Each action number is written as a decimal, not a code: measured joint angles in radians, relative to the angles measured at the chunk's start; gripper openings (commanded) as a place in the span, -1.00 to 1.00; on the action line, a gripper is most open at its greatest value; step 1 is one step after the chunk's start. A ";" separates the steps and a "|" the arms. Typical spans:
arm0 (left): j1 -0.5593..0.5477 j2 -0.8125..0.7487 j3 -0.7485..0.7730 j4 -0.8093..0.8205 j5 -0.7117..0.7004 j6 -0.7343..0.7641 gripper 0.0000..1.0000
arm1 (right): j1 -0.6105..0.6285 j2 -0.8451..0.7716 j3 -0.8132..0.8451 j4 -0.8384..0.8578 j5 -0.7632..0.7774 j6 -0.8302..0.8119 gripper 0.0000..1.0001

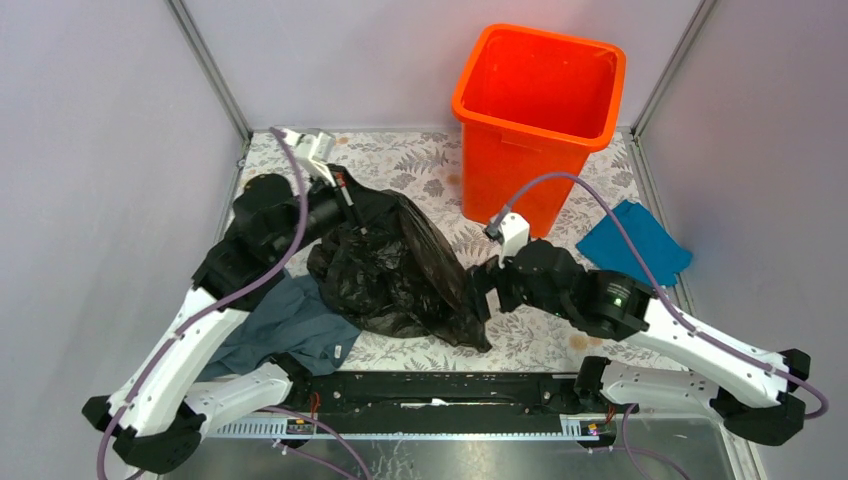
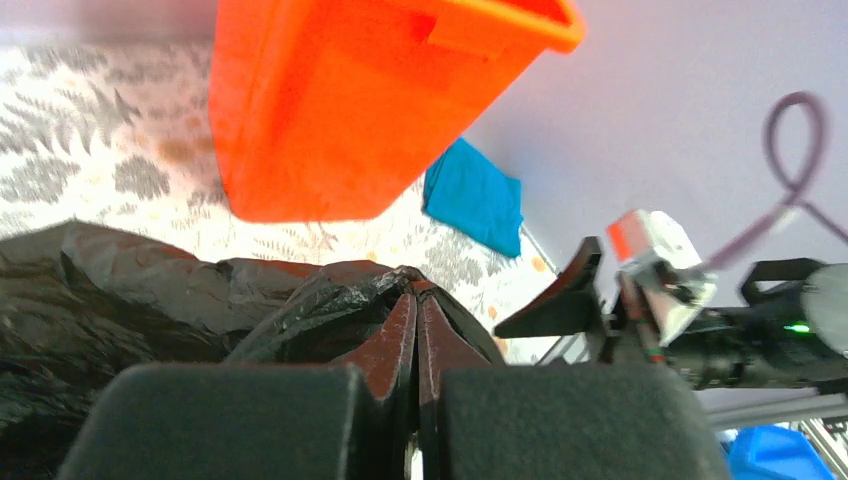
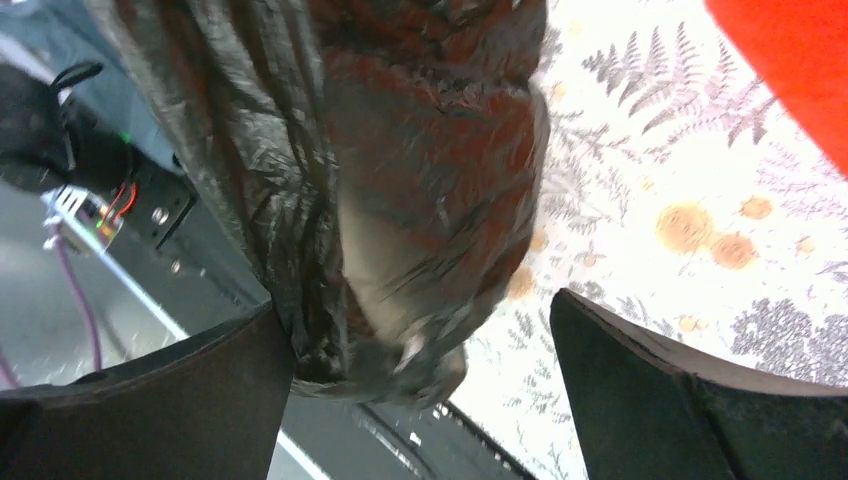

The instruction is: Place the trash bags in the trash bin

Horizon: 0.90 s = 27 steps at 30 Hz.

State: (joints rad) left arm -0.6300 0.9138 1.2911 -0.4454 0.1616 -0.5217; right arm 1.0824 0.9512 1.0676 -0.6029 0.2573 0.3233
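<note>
The black trash bag (image 1: pixel 400 265) lies crumpled on the floral table cover, left of the tall orange trash bin (image 1: pixel 540 90). My left gripper (image 1: pixel 348 200) is shut on the bag's upper left edge, and the film bunches at its closed tips (image 2: pixel 415 295). My right gripper (image 1: pixel 483 290) stands wide open at the bag's right corner. In the right wrist view the glossy bag (image 3: pixel 400 200) hangs between the spread fingers (image 3: pixel 200 390), touching the left one. The bin (image 2: pixel 350 100) stands beyond the bag in the left wrist view.
A grey-blue cloth (image 1: pixel 290 325) lies under the left arm by the bag's near left side. A bright blue cloth (image 1: pixel 635 245) lies right of the bin. Purple walls and metal posts close in the table on three sides.
</note>
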 measured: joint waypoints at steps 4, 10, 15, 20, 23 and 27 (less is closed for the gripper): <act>0.000 0.051 -0.042 -0.003 0.040 -0.024 -1.00 | 0.000 -0.059 -0.003 -0.088 -0.111 0.037 0.99; 0.000 0.044 -0.085 0.024 0.062 -0.059 -1.00 | 0.000 -0.018 -0.003 -0.105 -0.158 0.090 0.99; 0.000 0.044 -0.086 0.029 0.057 -0.063 -1.00 | 0.012 -0.016 -0.102 -0.088 -0.029 0.125 0.99; 0.000 0.069 -0.023 -0.005 0.039 -0.047 -1.00 | 0.037 -0.137 -0.204 -0.014 0.122 0.143 0.99; 0.000 0.069 -0.004 -0.010 0.033 -0.039 -1.00 | 0.037 -0.256 -0.292 0.074 0.152 0.145 0.81; 0.000 0.069 -0.002 -0.017 0.029 -0.035 -1.00 | 0.038 -0.266 -0.324 0.152 0.185 0.125 -0.02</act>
State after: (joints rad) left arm -0.6300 0.9829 1.2896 -0.4622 0.1902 -0.5571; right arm 1.1202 0.6849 0.7433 -0.4511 0.4419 0.4484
